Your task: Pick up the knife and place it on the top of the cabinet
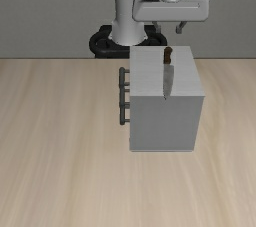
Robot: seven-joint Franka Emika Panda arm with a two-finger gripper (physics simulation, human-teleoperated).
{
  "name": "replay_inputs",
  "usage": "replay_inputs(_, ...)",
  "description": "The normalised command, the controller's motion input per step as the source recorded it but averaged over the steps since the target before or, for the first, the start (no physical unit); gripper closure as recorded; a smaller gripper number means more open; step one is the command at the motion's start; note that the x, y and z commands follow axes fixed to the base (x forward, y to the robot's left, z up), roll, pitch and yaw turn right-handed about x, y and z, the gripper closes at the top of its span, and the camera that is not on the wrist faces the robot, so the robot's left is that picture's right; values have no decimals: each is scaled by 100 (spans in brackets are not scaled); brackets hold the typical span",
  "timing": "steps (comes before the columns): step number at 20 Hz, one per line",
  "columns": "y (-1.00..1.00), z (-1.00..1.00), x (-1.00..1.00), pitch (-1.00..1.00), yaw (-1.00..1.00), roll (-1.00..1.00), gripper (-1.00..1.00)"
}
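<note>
Gripper (169, 31) above cabinet (165, 121), fingers spread wide, holding nothing.
Knife (168, 74) just below gripper, apart from fingers; lying flat on cabinet top, dark handle toward back, blade toward front.
Blade tip near front edge of cabinet top, about mid-width.
Cabinet on wooden floor (60, 161); handles (124, 96) on side at exterior view's left.

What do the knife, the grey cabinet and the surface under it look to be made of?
The knife: pale grey blade, likely metal, with a dark brown handle, wood or plastic. The cabinet: flat matte grey, perhaps painted metal or plastic; its dark handles seem metal. The table: light wood, by its plank lines and grain.
</note>
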Motion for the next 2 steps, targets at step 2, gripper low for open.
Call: replay_inputs(2, 0, 0, 0, 0, 0, 0, -100)
